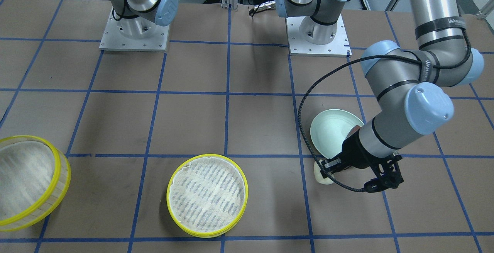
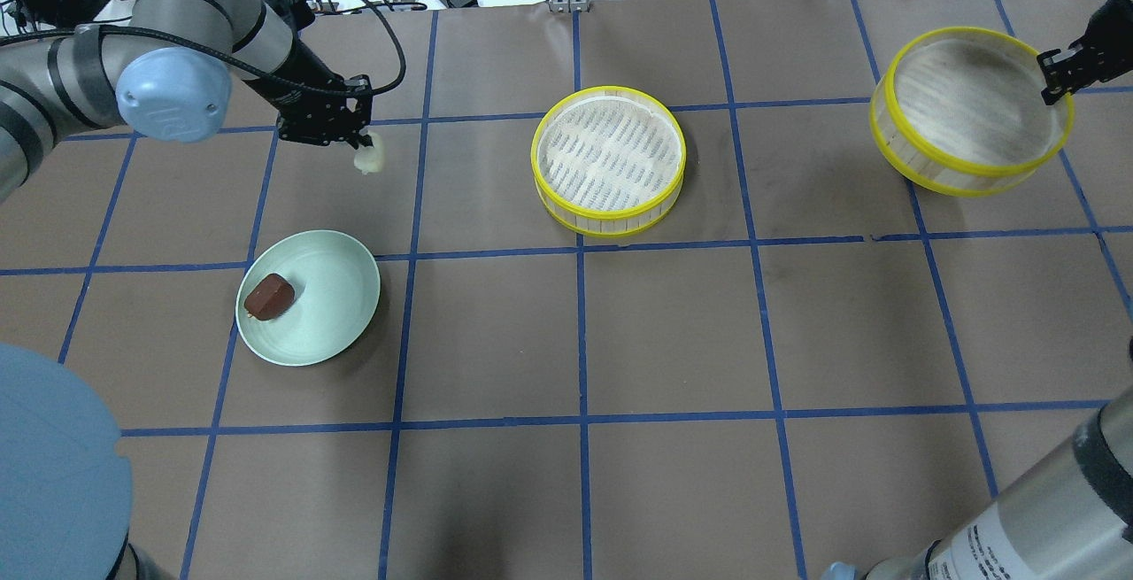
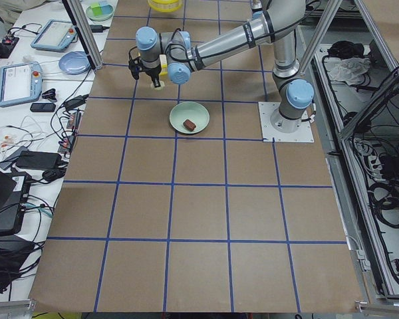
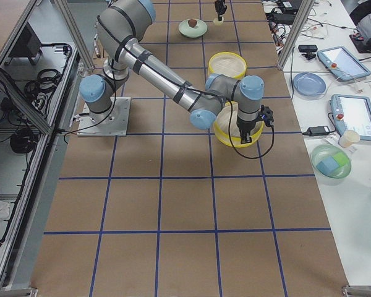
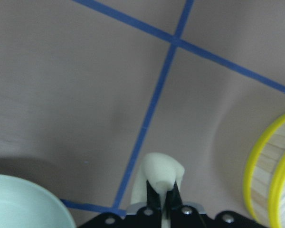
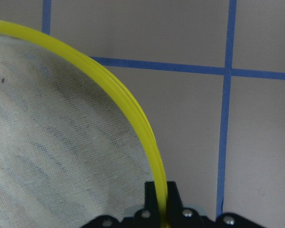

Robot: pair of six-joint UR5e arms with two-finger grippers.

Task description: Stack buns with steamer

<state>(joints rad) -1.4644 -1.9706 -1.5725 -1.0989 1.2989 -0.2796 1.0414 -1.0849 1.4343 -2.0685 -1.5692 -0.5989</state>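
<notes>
1. The left gripper (image 2: 361, 144) pinches the white bun (image 2: 369, 159) near the green plate (image 2: 341, 319).
2. The brown bun (image 2: 269, 296) sits on that plate.
3. The right gripper (image 2: 1053, 86) pinches the tilted steamer tier (image 2: 938, 174) by its rim, past the flat steamer tier (image 2: 611, 220).

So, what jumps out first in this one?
The left gripper is shut on a small cream-white bun, held beyond the pale green plate where a dark reddish-brown bun lies. On the robot's right, the right gripper pinches the rim of a tilted yellow-rimmed round steamer tier; its twin sits flat mid-table.
</notes>
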